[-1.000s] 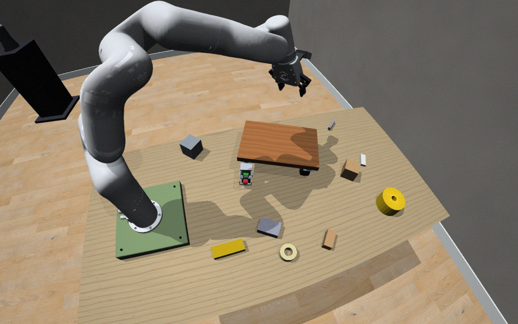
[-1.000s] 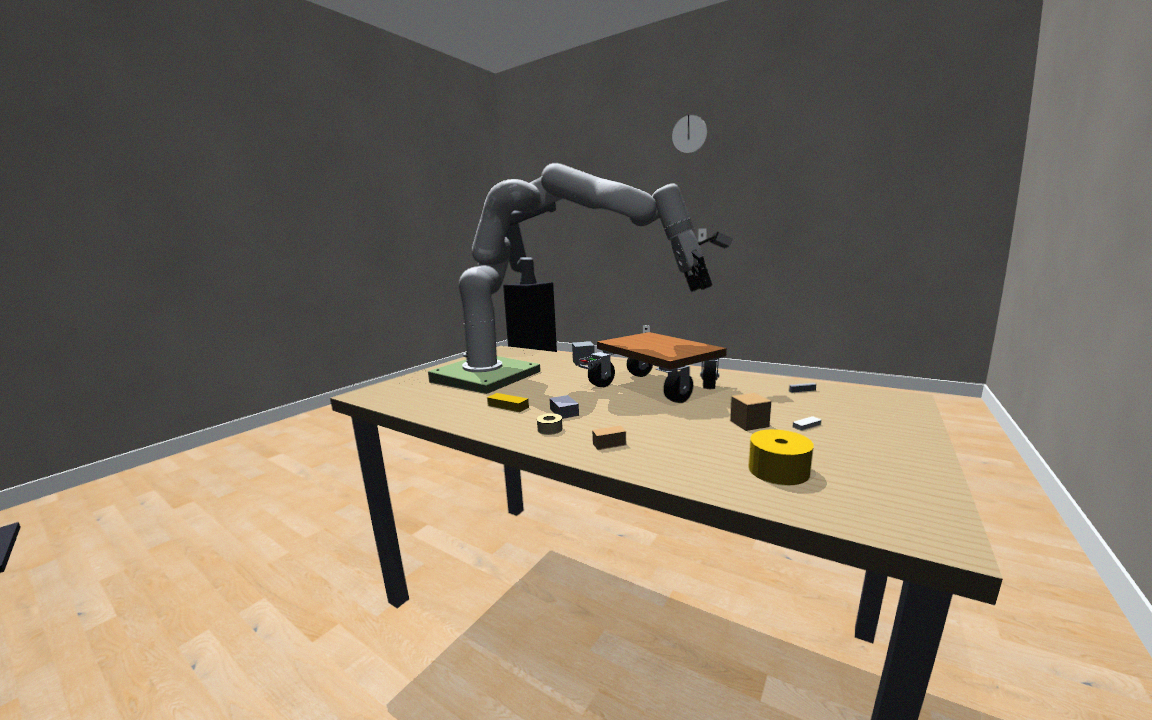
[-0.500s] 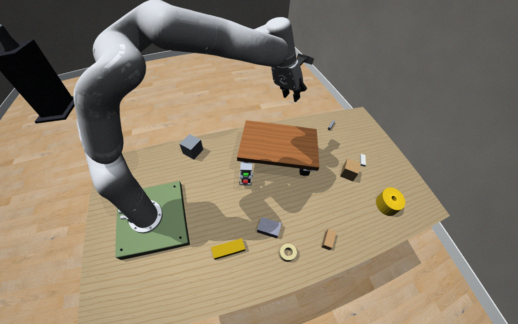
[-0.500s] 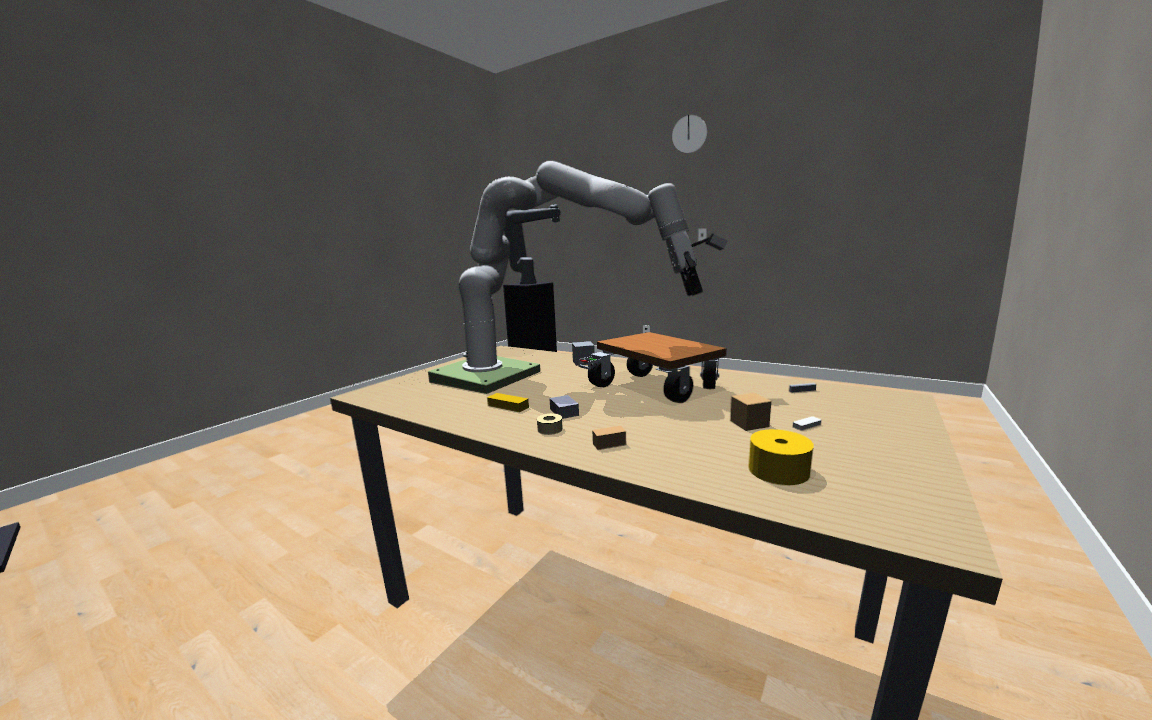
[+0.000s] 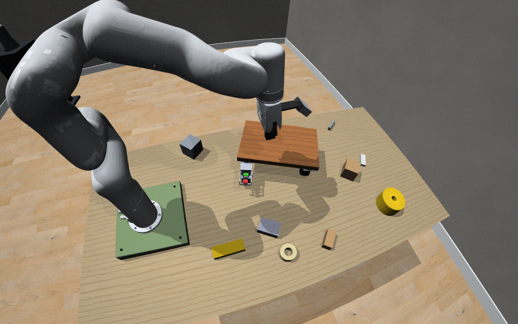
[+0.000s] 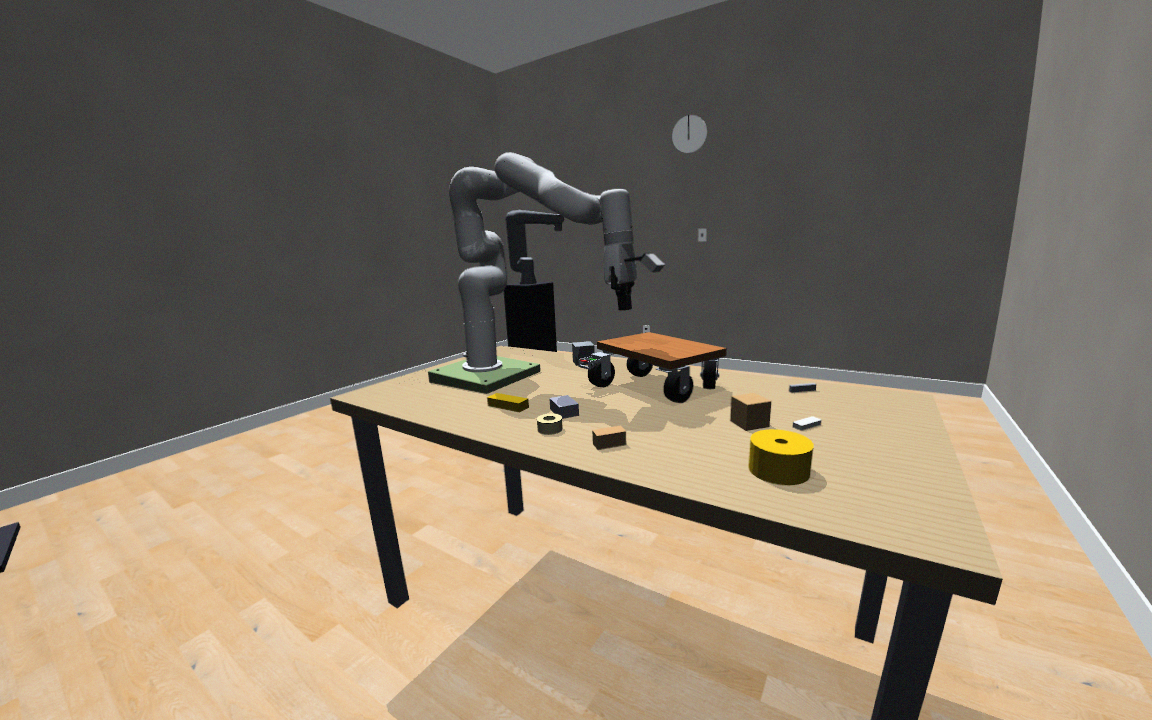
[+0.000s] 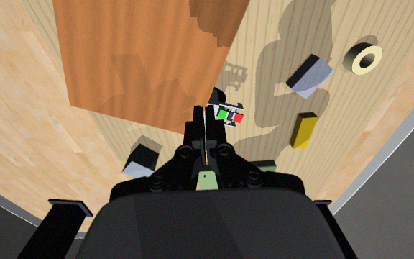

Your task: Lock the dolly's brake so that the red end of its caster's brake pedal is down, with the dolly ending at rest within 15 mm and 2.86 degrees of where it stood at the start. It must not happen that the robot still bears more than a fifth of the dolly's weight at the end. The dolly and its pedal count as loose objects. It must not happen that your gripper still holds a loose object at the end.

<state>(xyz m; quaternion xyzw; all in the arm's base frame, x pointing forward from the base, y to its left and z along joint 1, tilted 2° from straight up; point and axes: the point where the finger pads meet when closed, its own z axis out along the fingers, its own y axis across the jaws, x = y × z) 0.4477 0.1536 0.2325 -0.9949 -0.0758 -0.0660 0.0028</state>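
The dolly (image 5: 279, 144) has a brown wooden deck on black casters and stands mid-table; it also shows in the exterior view (image 6: 662, 347) and the wrist view (image 7: 146, 57). Its brake pedal (image 5: 245, 177) juts from the caster at the deck's near-left corner, with a green end nearer the deck and a red end (image 5: 245, 181) outward. In the wrist view the pedal (image 7: 230, 115) lies just right of my fingertips. My gripper (image 5: 270, 135) (image 6: 623, 302) is shut and empty, pointing down, well above the deck; the wrist view shows its fingers pressed together (image 7: 204, 113).
Loose pieces lie around the dolly: a grey cube (image 5: 190, 146), a grey block (image 5: 269, 226), a yellow bar (image 5: 228, 247), a cream ring (image 5: 289, 249), two tan blocks (image 5: 350, 168) (image 5: 328, 238), a yellow cylinder (image 5: 390, 200). My green base plate (image 5: 151, 219) is at the left.
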